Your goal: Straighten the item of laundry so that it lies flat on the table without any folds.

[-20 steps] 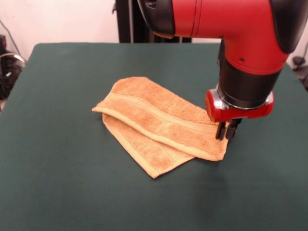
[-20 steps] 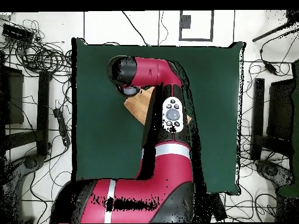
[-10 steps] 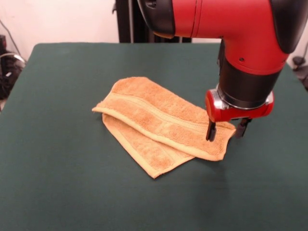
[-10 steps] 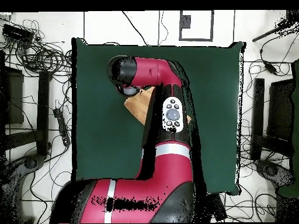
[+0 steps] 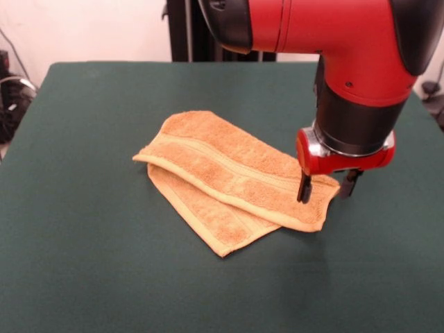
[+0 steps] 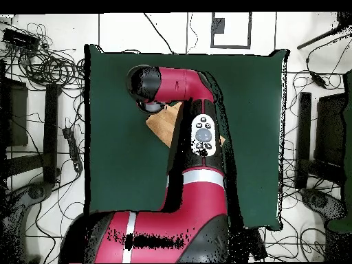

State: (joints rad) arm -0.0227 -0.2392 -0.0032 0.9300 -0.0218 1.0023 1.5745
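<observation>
The item of laundry (image 5: 229,180) is an orange-tan towel folded over itself, its upper layer lying diagonally across a lower layer that pokes out toward the front. It rests near the middle of the dark green table (image 5: 104,263). My gripper (image 5: 326,187) stands open over the towel's right corner, both fingers in the air above the cloth and table. In the overhead view the red arm covers most of the towel (image 6: 165,122), and the gripper is hidden under the arm's head.
Cables and black stands (image 6: 51,124) lie on the floor around the table in the overhead view. The arm's large red body (image 6: 196,179) reaches across the table from the bottom edge.
The gripper went from shut to open at the towel's right corner between one second ago and half a second ago. Since then nothing has moved.
</observation>
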